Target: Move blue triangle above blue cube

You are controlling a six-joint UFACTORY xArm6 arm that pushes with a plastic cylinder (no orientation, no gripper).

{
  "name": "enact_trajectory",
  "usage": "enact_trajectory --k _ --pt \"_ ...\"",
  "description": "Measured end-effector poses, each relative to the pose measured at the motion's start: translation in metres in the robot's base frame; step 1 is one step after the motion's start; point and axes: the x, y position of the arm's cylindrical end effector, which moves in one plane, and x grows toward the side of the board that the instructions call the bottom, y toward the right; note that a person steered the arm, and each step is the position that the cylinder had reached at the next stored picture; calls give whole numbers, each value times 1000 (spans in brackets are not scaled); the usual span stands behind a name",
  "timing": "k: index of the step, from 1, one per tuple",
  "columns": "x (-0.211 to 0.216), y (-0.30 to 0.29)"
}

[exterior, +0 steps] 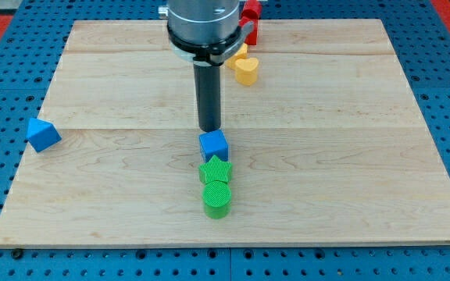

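Hovering my tip (209, 129) just above blue cube (214, 145)

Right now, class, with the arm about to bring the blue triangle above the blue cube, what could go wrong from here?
1. My tip stands just above the blue cube, far from the blue triangle; sliding off carelessly could nudge the cube.
2. The triangle sits at the wooden board's left edge, partly overhanging; a poor push might tip it off.
3. The green star and green cylinder sit tight below the cube, so a knocked cube may shove them.
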Motion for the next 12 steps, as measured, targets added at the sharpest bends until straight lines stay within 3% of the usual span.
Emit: enact_trajectory --k 1,2,3,4,5,7,8,10,12 --pt "9 10" --pt "-12 8" --pt "-48 -41" --pt "-71 -195" --pt "-81 -275" --pt "2 -270" --pt "12 -271" --pt "11 -209" --pt "17 -186"
